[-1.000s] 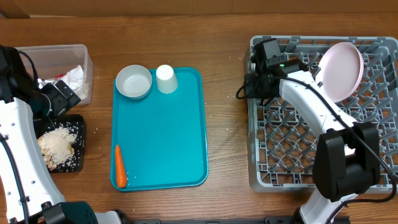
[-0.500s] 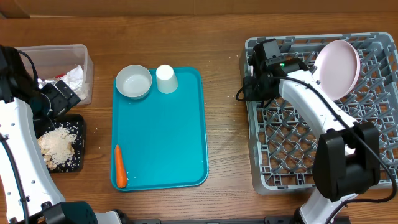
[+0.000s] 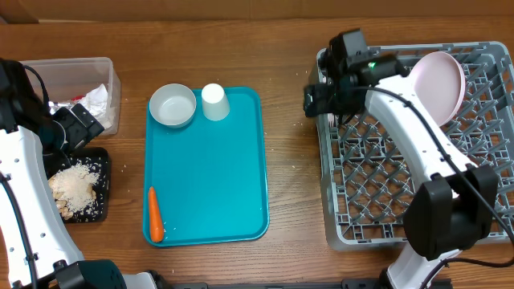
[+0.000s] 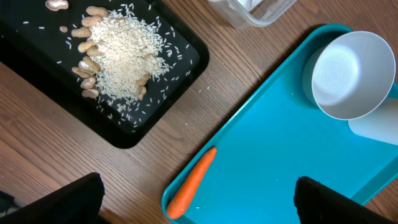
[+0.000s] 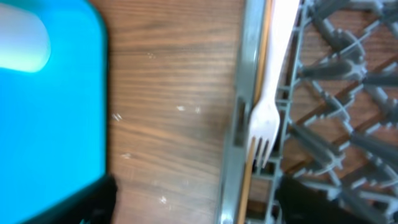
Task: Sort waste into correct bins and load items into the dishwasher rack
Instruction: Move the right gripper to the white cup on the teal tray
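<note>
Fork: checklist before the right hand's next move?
1. Fork lying inside the dishwasher rack, along its left wall: ok.
2. Right hand open, clear of the fork: ok.
3. Plate propped in the rack: ok.
4. Bowl and cup loaded: not ok, both on the teal tray.
5. Carrot binned: not ok, on the teal tray.
6. Left hand open and empty: ok.

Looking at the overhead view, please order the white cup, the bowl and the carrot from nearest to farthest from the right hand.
1. White cup, at the teal tray's far edge, nearest the right hand.
2. Bowl, just left of the cup.
3. Carrot, at the tray's near left corner.
</note>
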### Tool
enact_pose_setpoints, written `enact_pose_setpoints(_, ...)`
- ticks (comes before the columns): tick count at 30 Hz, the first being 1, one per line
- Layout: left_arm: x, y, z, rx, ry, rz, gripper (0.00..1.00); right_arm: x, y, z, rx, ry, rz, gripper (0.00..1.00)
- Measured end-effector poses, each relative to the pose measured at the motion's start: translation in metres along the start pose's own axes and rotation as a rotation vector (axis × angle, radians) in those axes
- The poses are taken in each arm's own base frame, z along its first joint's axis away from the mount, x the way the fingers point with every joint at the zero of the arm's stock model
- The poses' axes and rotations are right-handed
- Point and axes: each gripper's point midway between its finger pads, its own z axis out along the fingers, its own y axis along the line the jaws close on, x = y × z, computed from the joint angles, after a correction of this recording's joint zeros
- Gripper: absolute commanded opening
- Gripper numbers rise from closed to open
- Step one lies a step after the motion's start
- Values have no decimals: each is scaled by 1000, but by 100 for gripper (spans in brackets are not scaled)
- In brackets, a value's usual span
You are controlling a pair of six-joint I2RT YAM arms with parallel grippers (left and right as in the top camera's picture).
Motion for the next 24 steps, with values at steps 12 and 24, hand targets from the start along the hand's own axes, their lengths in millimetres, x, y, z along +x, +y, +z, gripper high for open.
enact_pose_setpoints(12, 0, 0, 0, 0, 0, 0, 100, -48, 101, -39, -284, -194, -100, 100)
enact_pose_setpoints(24, 0, 0, 0, 0, 0, 0, 100, -53, 219, -10, -380, -332, -217, 100)
